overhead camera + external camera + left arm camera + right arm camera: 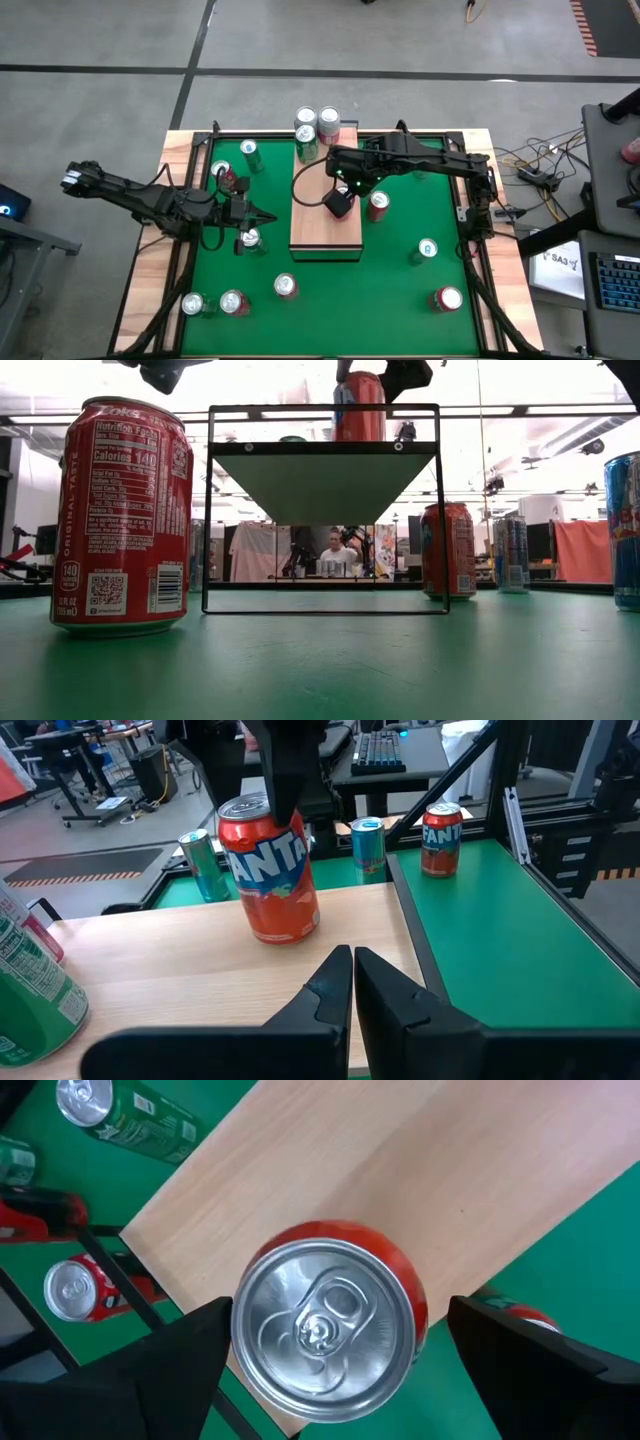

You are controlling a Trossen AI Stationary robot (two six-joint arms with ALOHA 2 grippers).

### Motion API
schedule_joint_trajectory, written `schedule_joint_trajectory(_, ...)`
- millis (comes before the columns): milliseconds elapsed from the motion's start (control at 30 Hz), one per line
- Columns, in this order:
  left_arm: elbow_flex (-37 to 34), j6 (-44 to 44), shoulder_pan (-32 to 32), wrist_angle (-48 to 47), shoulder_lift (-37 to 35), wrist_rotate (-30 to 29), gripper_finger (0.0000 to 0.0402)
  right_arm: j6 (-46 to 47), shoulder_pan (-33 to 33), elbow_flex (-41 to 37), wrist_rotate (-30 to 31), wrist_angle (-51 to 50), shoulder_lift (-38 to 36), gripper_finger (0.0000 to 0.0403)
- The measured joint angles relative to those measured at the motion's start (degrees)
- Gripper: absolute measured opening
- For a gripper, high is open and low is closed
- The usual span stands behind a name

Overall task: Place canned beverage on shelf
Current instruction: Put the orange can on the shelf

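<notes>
While the left gripper (352, 982) waits with its fingers pressed together, high beside the left edge of the shelf (312, 222), the right gripper (335, 1348) hangs straight above an orange Fanta can (270, 870) with its fingers spread wide on either side of the can's top, touching neither side as far as I can see. The can stands upright on the wooden shelf, near its middle and toward the right edge. From table level it shows up on the raised board, red-orange against the bright ceiling. A green can (307, 143) stands at the far end of the shelf. Other cans are scattered over the green table (400, 300), among them a red Coke can (122, 515) close to the low camera.
</notes>
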Motion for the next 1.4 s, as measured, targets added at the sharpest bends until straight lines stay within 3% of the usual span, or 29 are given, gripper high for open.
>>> schedule_joint_trajectory(400, 0.0, 0.97, 0.0, 0.0, 0.0, 0.01, 0.0, -3.53, 0.0, 2.8, 0.52, 8.74, -0.25, 0.0359)
schedule_joint_trajectory(667, 0.0, 3.59, 0.0, 0.97, 0.0, 0.07, 0.0, -19.77, 0.0, 5.13, -0.1, 19.58, -0.69, 0.0359)
schedule_joint_trajectory(1000, 0.0, 5.8, 0.0, 1.05, 0.04, 0.09, 0.0, -36.11, -2.36, 4.09, 0.28, 13.26, -4.9, 0.0326)
schedule_joint_trajectory(1200, 0.0, 2.99, 0.0, 1.82, 0.07, 0.11, 0.0, -40.89, -2.25, -2.55, -0.03, 13.95, -10.43, 0.0325)
schedule_joint_trajectory(1400, 0.0, 0.82, 0.01, 3.62, 0.08, 0.13, 0.0, -42.34, -2.27, -16.23, -0.09, 22.56, -19.27, 0.0325)
